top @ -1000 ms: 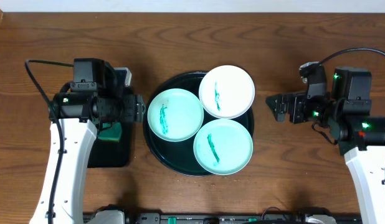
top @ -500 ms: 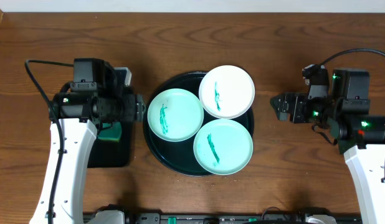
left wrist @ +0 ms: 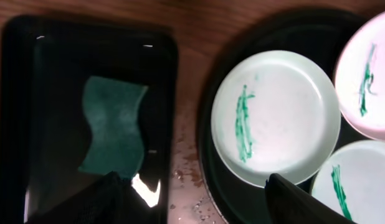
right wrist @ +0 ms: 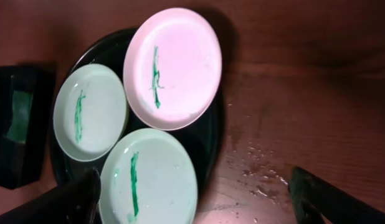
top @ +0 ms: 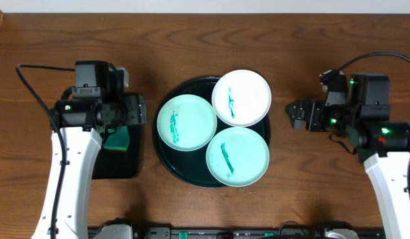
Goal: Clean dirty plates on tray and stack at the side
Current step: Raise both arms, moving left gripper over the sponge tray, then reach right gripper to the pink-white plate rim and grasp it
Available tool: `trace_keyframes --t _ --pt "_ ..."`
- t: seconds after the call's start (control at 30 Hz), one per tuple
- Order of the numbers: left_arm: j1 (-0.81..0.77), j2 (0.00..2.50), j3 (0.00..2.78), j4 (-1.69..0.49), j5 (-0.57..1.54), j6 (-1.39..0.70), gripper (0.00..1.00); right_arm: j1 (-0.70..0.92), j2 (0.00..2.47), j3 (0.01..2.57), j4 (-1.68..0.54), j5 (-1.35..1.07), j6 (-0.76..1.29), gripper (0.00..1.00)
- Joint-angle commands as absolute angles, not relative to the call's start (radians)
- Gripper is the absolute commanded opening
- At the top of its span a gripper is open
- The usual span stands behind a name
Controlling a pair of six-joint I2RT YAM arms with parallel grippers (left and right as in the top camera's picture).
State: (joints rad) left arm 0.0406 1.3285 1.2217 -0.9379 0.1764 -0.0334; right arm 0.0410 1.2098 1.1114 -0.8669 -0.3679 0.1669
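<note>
Overhead, brown wooden table (top: 205,46), droplets (left wrist: 183,177) beside black tray (top: 185,166)

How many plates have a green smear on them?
3, all on the round black tray: the left mint-green plate on its left side, the white plate at the far right, and the lower mint-green plate at the near right. Nothing is stacked, so none seems hidden.

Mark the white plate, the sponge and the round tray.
white plate (top: 248,93), overhead view, on the bare middle of its face.
sponge (left wrist: 114,127), left wrist view, on the middle of its top face.
round tray (top: 172,162), overhead view, on bare floor near its lower-left rim.
</note>
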Motion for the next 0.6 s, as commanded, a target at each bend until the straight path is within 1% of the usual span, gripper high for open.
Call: trace_keyframes --t 0.0,0.2,0.33,0.57 --pt "0.072 1.309 1.303 -0.955 0.137 -0.07 0.74 0.087 1.266 1.165 -0.868 -0.379 0.196 0.93" --pt "0.116 1.309 1.34 -0.893 0.137 -0.139 0.75 0.179 1.389 1.238 -0.856 -0.379 0.233 0.91" --pt "0.133 1.314 1.34 -0.908 0.136 -0.147 0.75 0.275 1.444 1.249 -0.773 -0.378 0.299 0.91" --pt "0.141 1.326 1.34 -0.96 0.039 -0.147 0.75 0.389 1.51 1.25 -0.642 -0.346 0.404 0.8"
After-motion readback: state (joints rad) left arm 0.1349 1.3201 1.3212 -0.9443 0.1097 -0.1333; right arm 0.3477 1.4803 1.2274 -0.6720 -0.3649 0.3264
